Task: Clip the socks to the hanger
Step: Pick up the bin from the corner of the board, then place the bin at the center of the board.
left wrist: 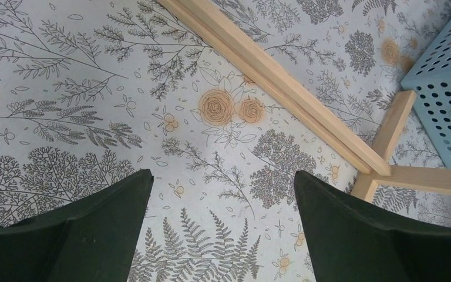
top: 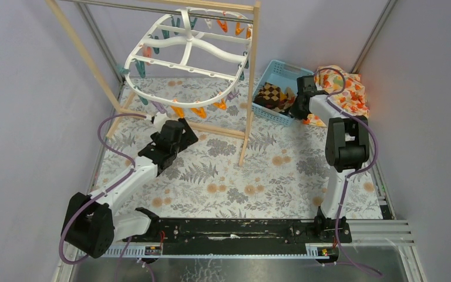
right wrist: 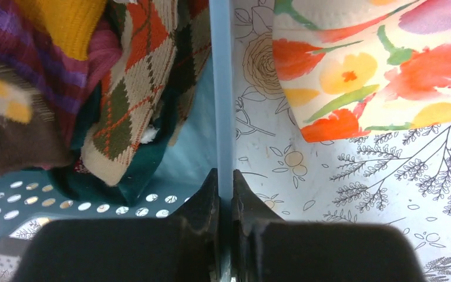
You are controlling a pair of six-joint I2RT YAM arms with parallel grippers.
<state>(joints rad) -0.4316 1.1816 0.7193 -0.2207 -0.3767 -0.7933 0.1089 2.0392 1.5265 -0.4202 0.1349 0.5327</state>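
Observation:
The white oval hanger (top: 182, 50) with teal and orange pegs hangs from the wooden rack at the back left. The socks lie in a light blue basket (top: 281, 72): a dark brown checked sock (top: 272, 95), and in the right wrist view a purple striped sock (right wrist: 29, 59) beside an argyle one (right wrist: 135, 88). My right gripper (right wrist: 225, 176) is shut on the basket's right wall (right wrist: 221, 88), one finger inside and one outside. My left gripper (left wrist: 223, 194) is open and empty above the floral tablecloth, near the rack's base rail.
The wooden rail rack (top: 249, 88) stands across the back left; its base rail (left wrist: 282, 82) runs just ahead of my left gripper. A large orange floral cloth (top: 343, 88) lies right of the basket, and shows in the right wrist view (right wrist: 376, 59). Grey walls enclose both sides.

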